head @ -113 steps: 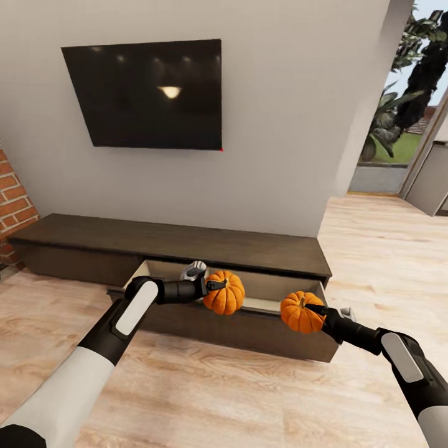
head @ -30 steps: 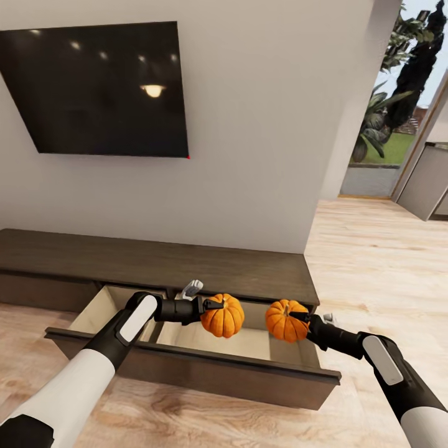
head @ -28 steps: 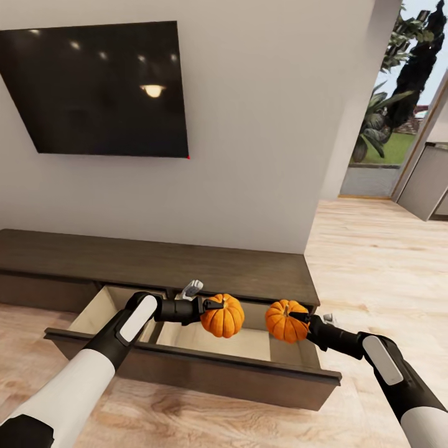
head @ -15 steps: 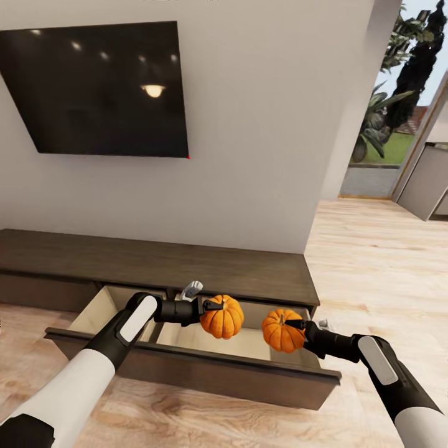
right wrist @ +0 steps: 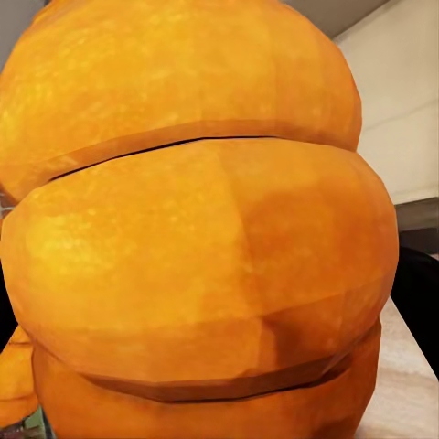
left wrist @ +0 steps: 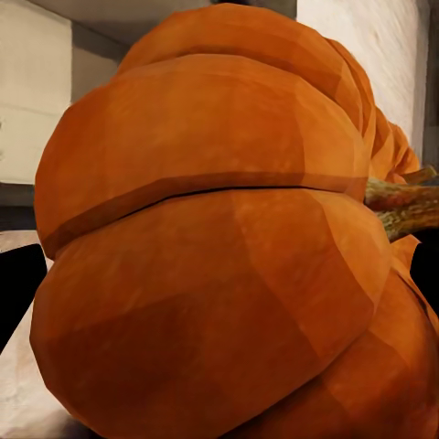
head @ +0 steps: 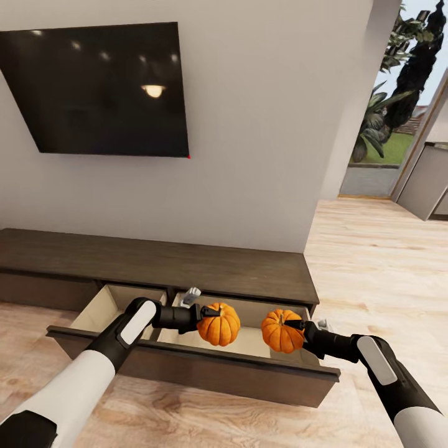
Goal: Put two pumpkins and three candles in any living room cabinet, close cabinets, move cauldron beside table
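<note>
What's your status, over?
Left pincer shut on left pumpkin, right pincer shut on right pumpkin. Both pumpkins over open drawer. Nothing in the way.

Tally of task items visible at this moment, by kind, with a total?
Pumpkins: 2, one in the left gripper at, one in the right gripper at
Cabinets: 1, the cabinet, its drawer pulled open
Total: 3
</note>
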